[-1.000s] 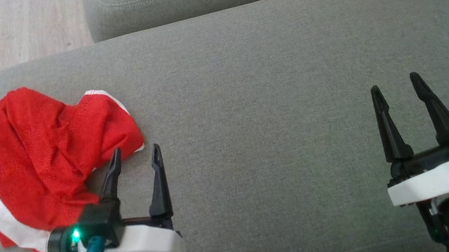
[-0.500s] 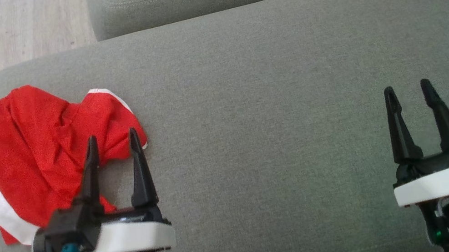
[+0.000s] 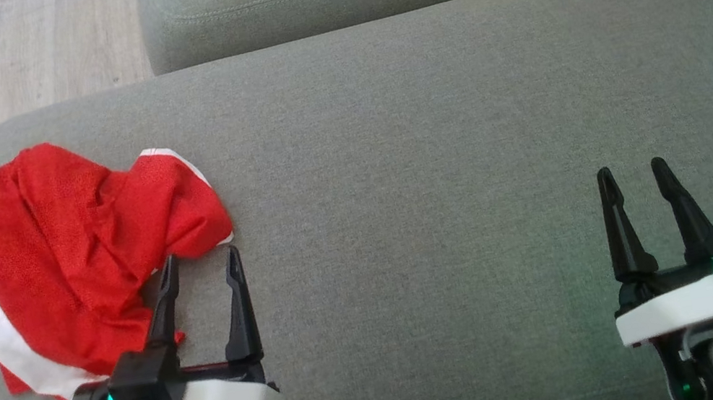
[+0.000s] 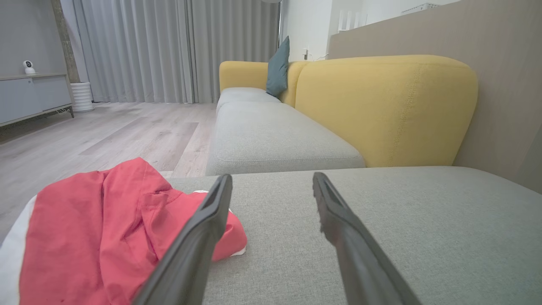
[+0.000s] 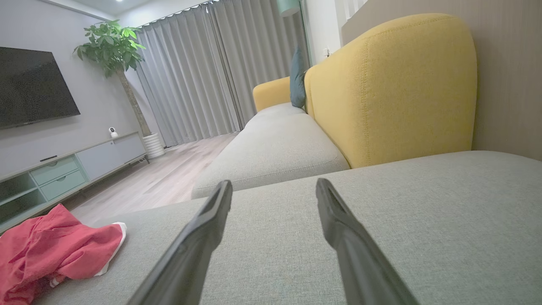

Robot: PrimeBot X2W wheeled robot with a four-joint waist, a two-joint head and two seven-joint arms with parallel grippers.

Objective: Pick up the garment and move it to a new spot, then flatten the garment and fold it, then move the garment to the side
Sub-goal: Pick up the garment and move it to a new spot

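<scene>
Grey sofa seat point(image 3: 427, 143): red garment point(image 3: 66, 258) just beside left tool point(image 3: 200, 255); right tool point(image 3: 630, 167) well apart; both released; right wrist view: TV point(image 5: 34, 84)

Grey sofa seat point(image 3: 428, 107), yellow backrest point(image 4: 381, 110), wood floor point(image 4: 106, 140), curtains point(image 4: 169, 46)

red garment point(image 3: 66, 258) with white stripe, grey cushion point(image 3: 448, 140), yellow backrest point(image 4: 385, 110), black fingers point(image 3: 686, 215)

Soft, even indoor light, faint shadows, mild wide-angle stretch and near-field blur in wrist views
</scene>
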